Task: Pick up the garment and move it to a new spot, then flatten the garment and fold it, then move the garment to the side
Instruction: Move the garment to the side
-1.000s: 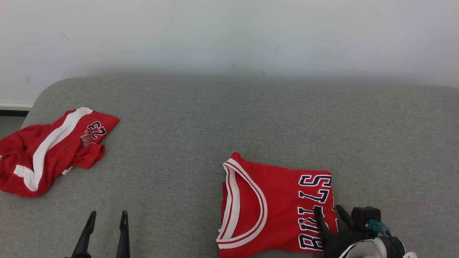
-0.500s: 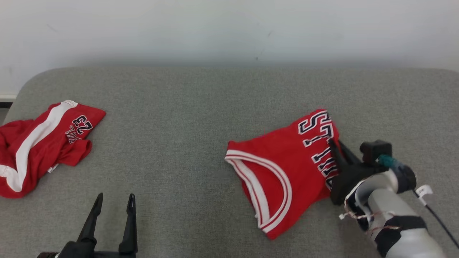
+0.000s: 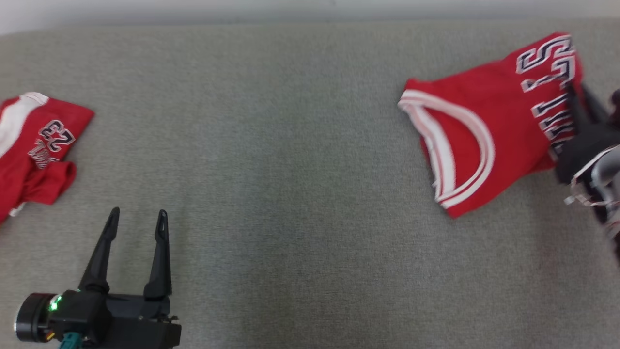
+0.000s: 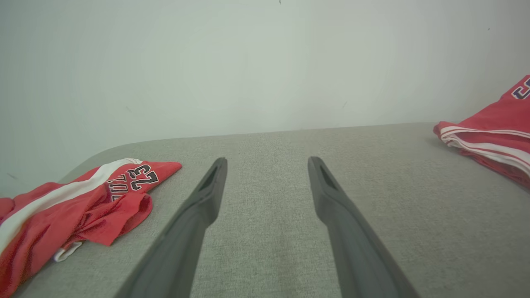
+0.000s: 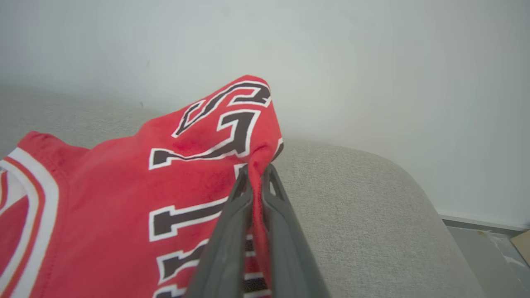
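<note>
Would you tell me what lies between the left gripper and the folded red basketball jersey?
Only bare grey woven upholstery lies between the left gripper and the folded red basketball jersey, as the head view shows.

Setting: an indoor room, most likely a robot test or data-collection space fitted with soft furniture. A home cannot be ruled out.

Evidence:
- The work surface is a wide grey fabric-covered cushion with rounded corners, like a sofa seat or mattress.
- Its far side sits against a plain white wall with a few small scuff marks.
- At the right end, a pale skirting board meets a grey hard floor.
- Clothing is laid out like specimens: a folded red jersey at far right and a crumpled red garment at left.
- Robot hardware is in frame: the left gripper at near left with a green status light on its base, and loose wiring at the right edge.
</note>
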